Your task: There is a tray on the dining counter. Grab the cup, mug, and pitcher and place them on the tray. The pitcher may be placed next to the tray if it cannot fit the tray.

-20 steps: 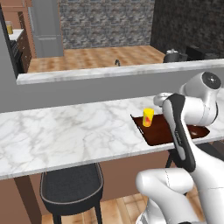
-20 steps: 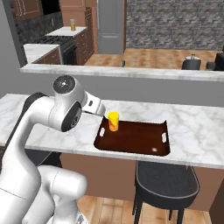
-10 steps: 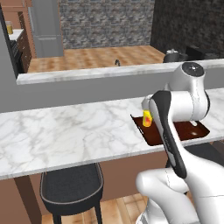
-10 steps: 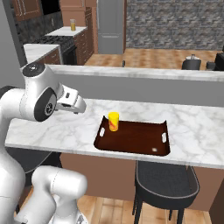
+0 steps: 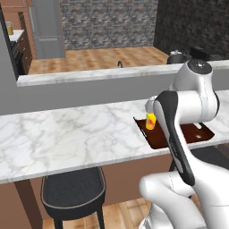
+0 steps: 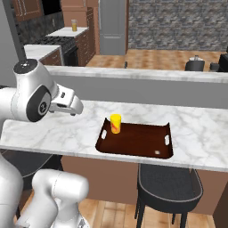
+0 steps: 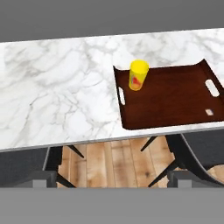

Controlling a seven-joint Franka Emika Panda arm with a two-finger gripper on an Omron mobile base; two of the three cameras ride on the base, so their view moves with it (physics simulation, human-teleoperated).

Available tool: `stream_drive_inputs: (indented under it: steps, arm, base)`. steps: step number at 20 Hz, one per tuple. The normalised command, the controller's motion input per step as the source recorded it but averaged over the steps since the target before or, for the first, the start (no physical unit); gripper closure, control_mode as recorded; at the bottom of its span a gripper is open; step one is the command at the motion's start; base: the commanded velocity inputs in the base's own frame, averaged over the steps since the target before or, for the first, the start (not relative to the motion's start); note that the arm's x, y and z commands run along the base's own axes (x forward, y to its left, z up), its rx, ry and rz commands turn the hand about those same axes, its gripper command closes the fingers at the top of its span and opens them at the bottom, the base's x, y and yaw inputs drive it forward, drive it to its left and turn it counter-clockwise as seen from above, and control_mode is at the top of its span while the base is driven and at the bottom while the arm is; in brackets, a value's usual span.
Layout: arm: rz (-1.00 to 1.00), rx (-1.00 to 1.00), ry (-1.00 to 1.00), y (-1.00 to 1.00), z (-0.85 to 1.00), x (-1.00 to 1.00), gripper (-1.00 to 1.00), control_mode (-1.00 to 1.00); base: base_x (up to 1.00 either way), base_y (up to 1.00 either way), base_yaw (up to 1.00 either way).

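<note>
While upright in tray [image 7: 175, 103] upper-left corner, noted cup [image 7: 138, 75]; found gripper [image 6: 73, 107] at frame left, fully open, holding nothing.

Even, bright rendered light washes the dining counter [image 6: 200, 129]; only faint shadow beneath its edge. Frames are sharp, free of glare, blur or edge distortion.

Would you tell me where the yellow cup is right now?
The cup stands upright on the tray, in its far left corner beside the handle slot, on the dining counter.
</note>
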Motion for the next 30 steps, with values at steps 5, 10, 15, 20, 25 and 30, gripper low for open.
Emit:
stream_drive_inputs:
  steps: [5, 10, 15, 20, 25, 30]
  arm:
    - [0.03, 0.00, 0.00, -0.03, 0.00, 0.00, -1.00, -1.00]
    - [0.00, 0.00, 0.00, 0.00, 0.00, 0.00, -1.00, 1.00]
    - [0.00, 0.00, 0.00, 0.00, 0.00, 0.00, -1.00, 1.00]
    - [0.00, 0.00, 0.00, 0.00, 0.00, 0.00, -1.00, 1.00]
    - [0.00, 0.00, 0.00, 0.00, 0.00, 0.00, -1.00, 1.00]
    - [0.00, 0.00, 0.00, 0.00, 0.00, 0.00, -1.00, 1.00]
  base:
    - [0.00, 0.00, 0.00]
    - [-0.52, -0.27, 0.04]
    - [-1.00, -0.71, -0.01]
    - [-0.96, -0.97, -0.16]
    - [0.02, -1.00, -0.36]
    - [0.27, -1.00, -0.22]
